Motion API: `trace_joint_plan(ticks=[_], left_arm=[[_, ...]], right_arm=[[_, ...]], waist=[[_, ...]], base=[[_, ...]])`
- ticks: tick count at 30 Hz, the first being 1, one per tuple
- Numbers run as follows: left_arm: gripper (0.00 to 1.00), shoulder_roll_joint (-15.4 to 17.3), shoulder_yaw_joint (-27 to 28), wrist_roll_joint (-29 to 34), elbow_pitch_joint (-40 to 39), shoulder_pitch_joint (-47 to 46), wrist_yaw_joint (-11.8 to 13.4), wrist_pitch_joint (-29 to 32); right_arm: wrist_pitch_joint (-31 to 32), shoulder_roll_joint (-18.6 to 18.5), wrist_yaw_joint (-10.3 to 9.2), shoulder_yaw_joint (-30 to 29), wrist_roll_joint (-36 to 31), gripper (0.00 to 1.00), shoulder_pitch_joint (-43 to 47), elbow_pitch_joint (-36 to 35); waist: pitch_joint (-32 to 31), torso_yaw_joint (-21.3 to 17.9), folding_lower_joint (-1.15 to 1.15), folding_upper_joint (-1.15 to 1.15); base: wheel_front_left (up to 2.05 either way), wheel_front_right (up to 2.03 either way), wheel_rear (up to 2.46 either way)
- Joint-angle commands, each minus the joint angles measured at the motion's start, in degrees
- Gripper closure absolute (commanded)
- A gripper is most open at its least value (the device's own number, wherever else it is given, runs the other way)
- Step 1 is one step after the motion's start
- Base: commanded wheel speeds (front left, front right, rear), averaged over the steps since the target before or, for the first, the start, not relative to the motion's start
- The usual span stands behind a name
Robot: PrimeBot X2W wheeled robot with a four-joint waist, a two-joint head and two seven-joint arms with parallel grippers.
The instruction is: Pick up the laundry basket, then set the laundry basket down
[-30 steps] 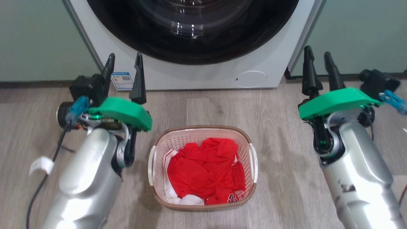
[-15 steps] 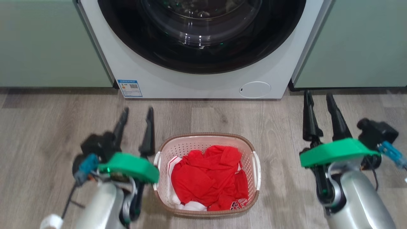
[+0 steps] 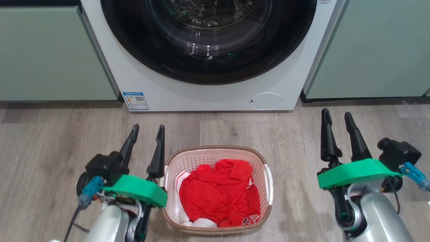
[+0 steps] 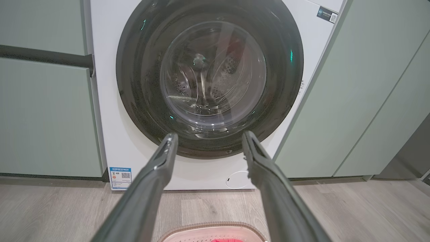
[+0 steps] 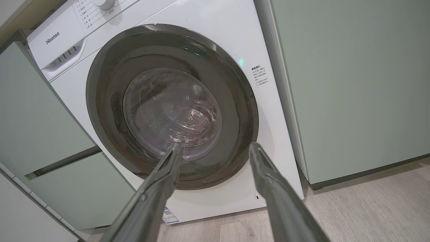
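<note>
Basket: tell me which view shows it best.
Head view: the whole basket shows, with its rim, handles and the red clothes inside. The left wrist view catches just its far rim at the bottom edge. The right wrist view faces the washer.

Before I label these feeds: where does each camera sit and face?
Head view: on the head, looking down at the laundry basket before the washing machine; left gripper, right gripper show.
Left wrist view: on that wrist, facing the machine's door; own fingers show.
Right wrist view: same, tilted; own fingers show.
Shared: head and left wrist both show the basket.
</note>
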Motion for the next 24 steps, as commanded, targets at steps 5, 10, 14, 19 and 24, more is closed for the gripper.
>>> trace_joint_plan(ticks=[5,10,14,19,24], left_arm=[[0.0,-0.29,2.81,1.24,-1.14,-1.08,-0.67,-0.46],[0.0,-0.35,2.97,1.24,-1.16,-1.64,-0.7,-0.46],[0.0,-0.36,2.8,0.87,-1.54,-2.08,-0.37,-0.46],[0.0,-0.37,3.02,0.64,-2.11,-2.22,-0.04,-0.46],[1.0,-0.24,0.88,-0.55,0.92,0.93,-0.25,0.11]], right_arm=[[-0.69,0.4,0.55,1.42,-0.06,0.0,-1.21,-1.58],[-0.69,0.4,0.55,1.37,0.02,0.0,-1.33,-1.39],[-0.69,0.4,0.55,1.2,0.12,0.0,-1.55,-1.38],[-0.69,0.4,0.55,1.13,0.15,0.0,-1.55,-1.34],[0.11,0.01,-0.01,0.11,0.03,1.0,0.24,1.5]], waist=[[0.09,-0.28,0.01,0.0],[0.22,-0.34,0.01,0.0],[0.23,-0.42,0.01,0.0],[0.19,-0.54,0.01,0.0],[0.28,-0.62,0.01,0.0]], base=[[0.0,0.0,0.0],[0.0,0.0,0.0],[0.0,0.0,0.0],[0.0,0.0,0.0],[0.0,0.0,0.0]])
